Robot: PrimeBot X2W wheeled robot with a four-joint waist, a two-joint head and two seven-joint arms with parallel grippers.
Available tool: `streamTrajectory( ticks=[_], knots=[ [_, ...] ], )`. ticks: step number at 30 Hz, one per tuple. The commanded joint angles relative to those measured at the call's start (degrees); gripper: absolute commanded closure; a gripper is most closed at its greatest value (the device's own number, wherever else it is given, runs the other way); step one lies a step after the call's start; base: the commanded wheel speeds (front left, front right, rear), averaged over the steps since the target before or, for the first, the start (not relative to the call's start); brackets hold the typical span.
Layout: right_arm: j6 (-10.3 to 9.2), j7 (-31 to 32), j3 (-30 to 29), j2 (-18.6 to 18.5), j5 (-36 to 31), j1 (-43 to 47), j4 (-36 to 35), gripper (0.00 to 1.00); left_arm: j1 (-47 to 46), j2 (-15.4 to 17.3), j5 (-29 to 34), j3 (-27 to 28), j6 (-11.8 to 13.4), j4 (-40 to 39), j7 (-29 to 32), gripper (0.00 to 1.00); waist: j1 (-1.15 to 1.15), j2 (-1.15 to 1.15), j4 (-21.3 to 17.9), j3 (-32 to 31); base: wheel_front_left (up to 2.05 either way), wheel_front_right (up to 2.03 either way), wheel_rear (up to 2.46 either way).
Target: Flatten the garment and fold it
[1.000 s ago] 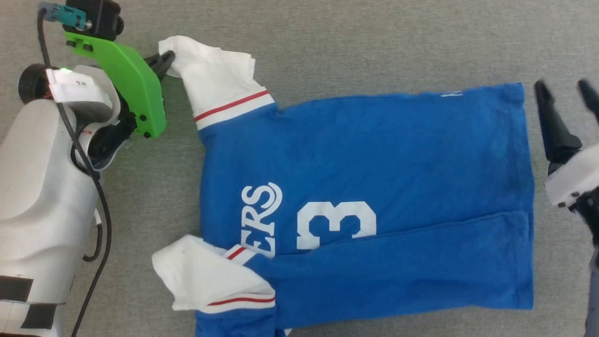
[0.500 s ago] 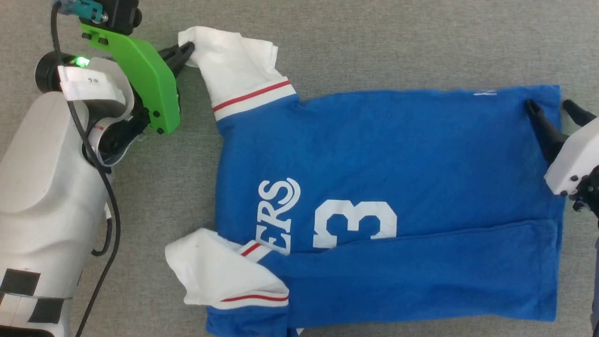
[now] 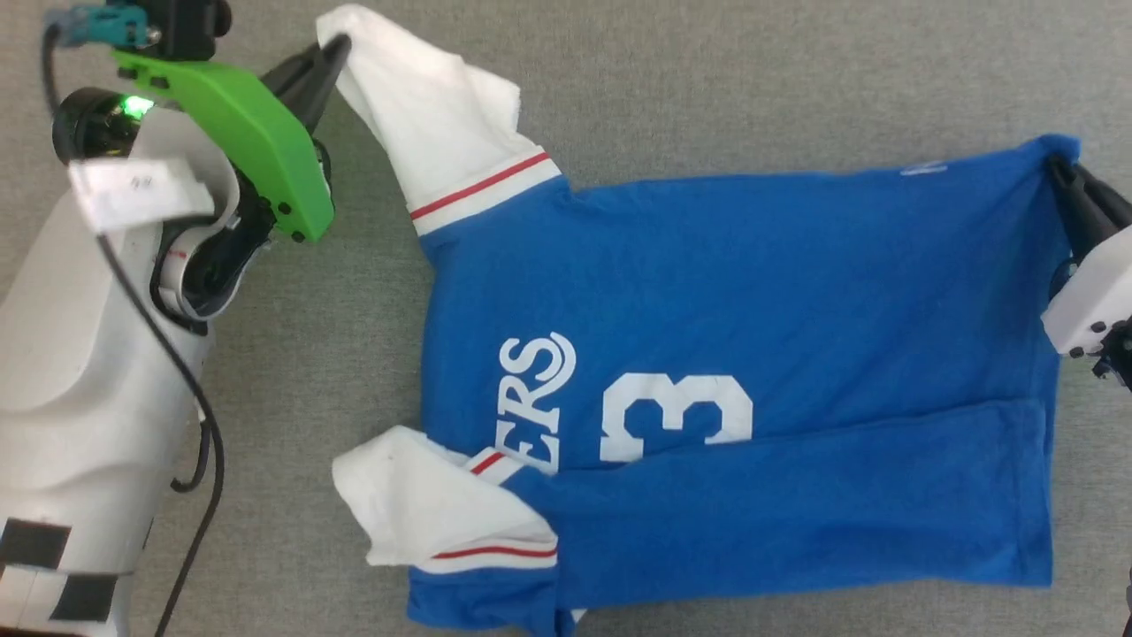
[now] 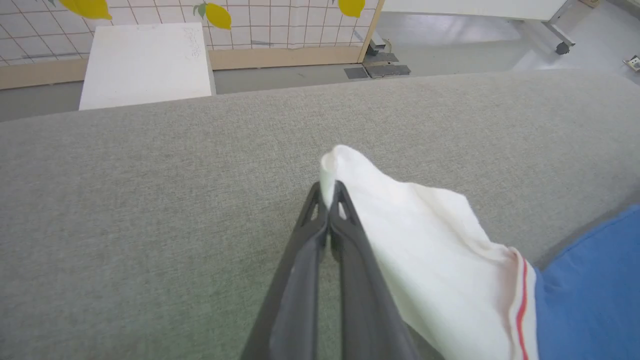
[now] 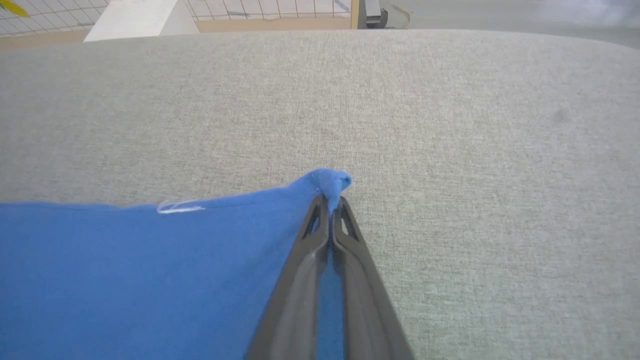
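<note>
The left hand [image 3: 334, 51], fingers pressed together, pinches the tip of the far sleeve [image 3: 424, 124]. The garment [image 3: 734, 292] lies on the grey table [image 3: 707, 71], its long axis running left to right between the hands. The right hand [image 3: 1064, 170], likewise closed, pinches the far hem corner [image 5: 330, 181]. Both point away from the robot, along the far edge.

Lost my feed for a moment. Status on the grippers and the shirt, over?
Left gripper shut on the garment's white sleeve tip. Right gripper shut on its blue hem corner. Near side folded over, not flat. Nothing in the way.
</note>
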Motion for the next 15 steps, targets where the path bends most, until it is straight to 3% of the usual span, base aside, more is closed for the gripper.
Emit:
streamTrajectory(
  ticks=[1,7,15],
  knots=[
    [-0.09,-1.5,0.1,-0.3,-0.3,0.1,0.0,1.0,1.5,0.7,0.3,0.4,-0.2,-0.8,-2.4,1.0,0.0,0.0,0.0,-2.4,0.0,0.0,0.0],
    [-0.09,-4.9,-1.0,0.1,0.5,3.9,-0.3,1.0,8.4,2.0,-0.4,0.7,-0.2,-5.4,-10.4,1.0,0.0,0.0,0.6,-8.0,0.0,0.0,0.0],
    [-0.09,-6.0,-4.2,2.1,1.9,13.8,-4.4,1.0,23.6,4.0,-3.3,1.8,1.7,-16.2,-13.6,1.0,0.0,0.0,2.0,-15.9,0.0,0.0,0.0]
  ],
)
